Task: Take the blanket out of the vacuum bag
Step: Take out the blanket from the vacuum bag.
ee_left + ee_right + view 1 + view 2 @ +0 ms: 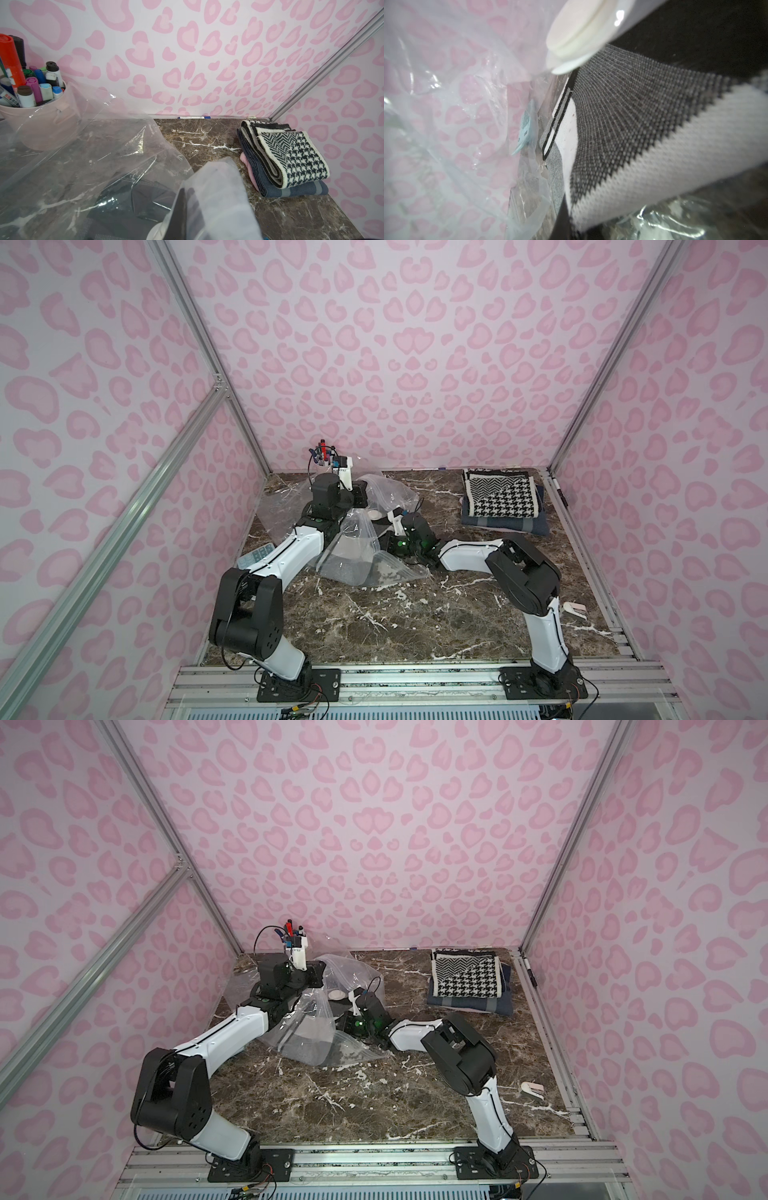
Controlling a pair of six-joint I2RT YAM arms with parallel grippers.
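Note:
The vacuum bag is a large crinkly clear sack lying left of the table's middle, its white valve disc facing up. Through the film a grey blanket shows inside. My left gripper is at the bag's far side, shut on a fold of the plastic that wraps over its dark finger. My right gripper reaches into the bag from the right. In the right wrist view it is shut on the grey and white knit blanket, just under the valve disc.
A stack of folded blankets, the top one black and white houndstooth, lies at the back right. A pink cup of markers stands at the back left behind the bag. A pale blue keypad lies beside the left arm, and a small white clip at the front right.

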